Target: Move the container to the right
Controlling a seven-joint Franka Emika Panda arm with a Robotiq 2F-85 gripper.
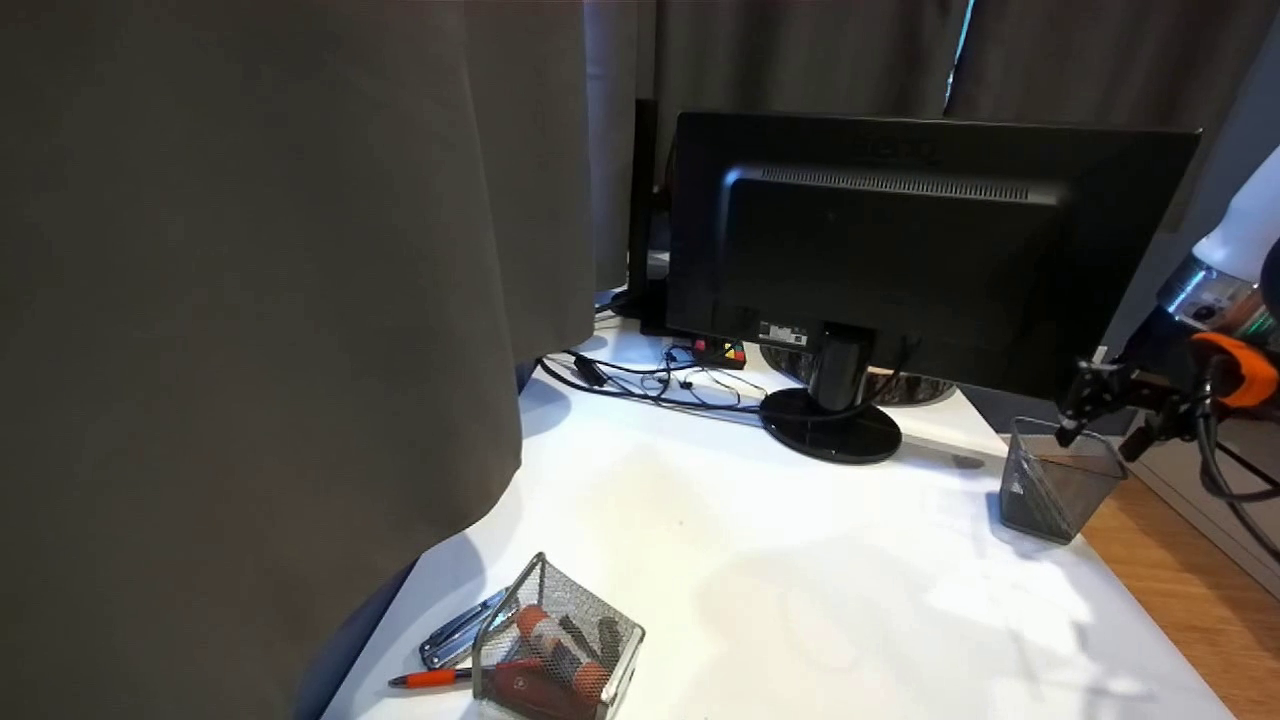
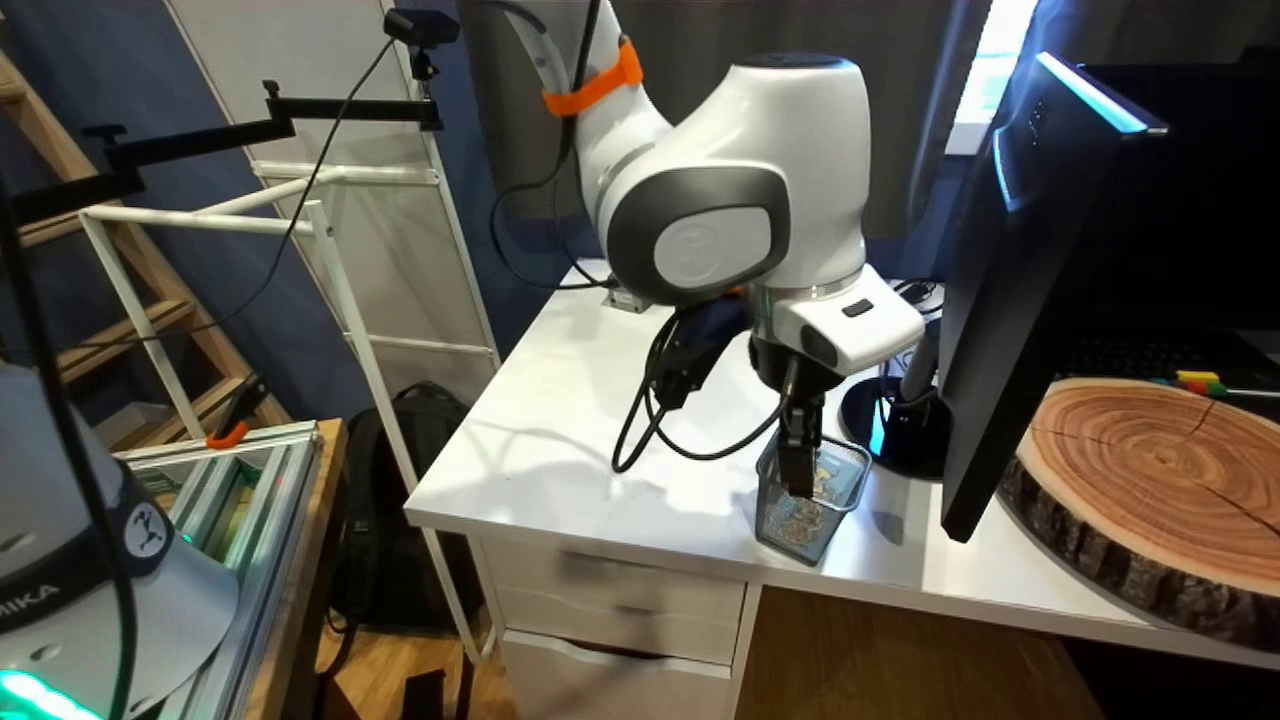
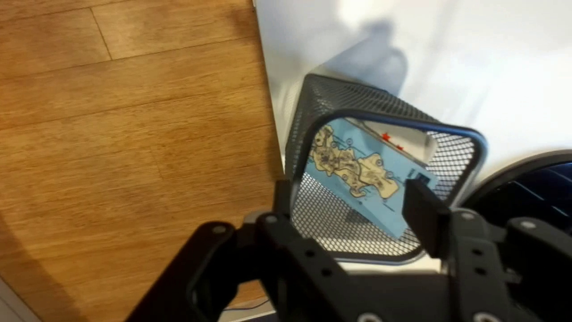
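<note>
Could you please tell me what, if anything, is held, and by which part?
Nothing is held: the jaws stand wide apart at the mesh container.

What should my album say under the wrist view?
Open jaws by a mesh container with a blue map-like card inside.

By the right edge of the bench point(image 1: 800, 570), the pincer point(image 1: 1101, 440) hangs with spread fingers point(image 1: 1135, 444) at the rim of a mesh container point(image 1: 1040, 500), near the left edge a wire basket point(image 1: 575, 588) stands beside an orange pen point(image 1: 436, 678), and a monitor point(image 1: 900, 260) rises farther back.
</note>
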